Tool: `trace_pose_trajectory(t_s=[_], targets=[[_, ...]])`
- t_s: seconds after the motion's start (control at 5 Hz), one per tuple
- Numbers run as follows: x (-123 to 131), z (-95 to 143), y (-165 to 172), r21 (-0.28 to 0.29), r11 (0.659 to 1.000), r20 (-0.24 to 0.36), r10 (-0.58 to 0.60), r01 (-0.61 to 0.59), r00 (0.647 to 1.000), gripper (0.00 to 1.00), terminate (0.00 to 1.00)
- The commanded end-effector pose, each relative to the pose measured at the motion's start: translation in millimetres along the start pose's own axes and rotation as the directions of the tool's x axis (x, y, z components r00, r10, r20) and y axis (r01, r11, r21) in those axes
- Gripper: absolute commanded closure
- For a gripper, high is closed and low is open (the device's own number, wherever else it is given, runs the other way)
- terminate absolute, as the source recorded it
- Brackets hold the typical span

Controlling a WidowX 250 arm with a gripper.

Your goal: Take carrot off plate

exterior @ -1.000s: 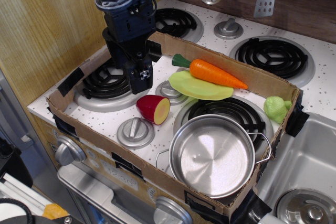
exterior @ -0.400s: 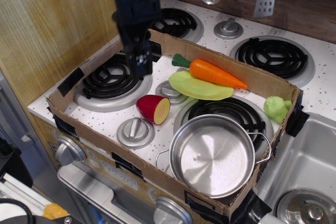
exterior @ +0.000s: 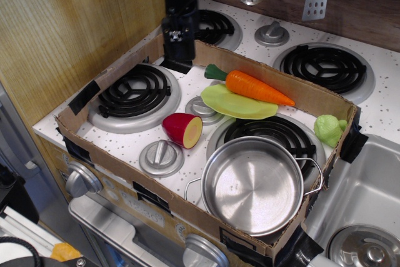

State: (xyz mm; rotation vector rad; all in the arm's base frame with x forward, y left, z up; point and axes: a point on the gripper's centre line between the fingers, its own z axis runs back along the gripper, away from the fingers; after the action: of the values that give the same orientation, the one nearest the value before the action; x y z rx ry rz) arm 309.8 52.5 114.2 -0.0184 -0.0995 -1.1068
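The carrot (exterior: 255,87) lies across the plate (exterior: 236,103) inside the cardboard box (exterior: 100,81) — stem end toward the gripper (exterior: 180,47). The gripper hangs at the box's back wall, well apart from the carrot — jaws unclear.

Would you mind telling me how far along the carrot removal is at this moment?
Nothing looks done yet: the carrot lies across the plate. Nothing is in hand; the gripper hangs near the box's back left corner, apart from the carrot, its jaws too dark to judge. Reaching, grasping and lifting the carrot off remain.
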Motion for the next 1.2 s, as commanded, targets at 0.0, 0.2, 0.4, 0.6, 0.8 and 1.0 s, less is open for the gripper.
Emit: trace_pose_trajectory(t_s=[0.0,0.2,0.4,0.6,0.8,1.0], targets=[[32.4,-0.7,26.4,0.041,0.984,0.037,-0.175,0.173,0.984,0.00,0.00],[40.7,-9.8,31.8,0.071,0.972,0.058,-0.227,0.223,0.972,0.00,0.00],[47.1,-20.0,37.1,0.105,0.956,0.089,-0.285,0.275,0.955,0.00,0.00],[48.1,-26.0,36.6,0.134,0.939,0.081,-0.330,0.318,0.940,0.00,0.00],[46.3,-33.2,34.6,0.123,0.933,0.117,-0.351,0.338,0.929,0.00,0.00],[42.8,-30.2,31.6,0.140,0.906,0.118,-0.416,0.399,0.902,0.00,0.00]])
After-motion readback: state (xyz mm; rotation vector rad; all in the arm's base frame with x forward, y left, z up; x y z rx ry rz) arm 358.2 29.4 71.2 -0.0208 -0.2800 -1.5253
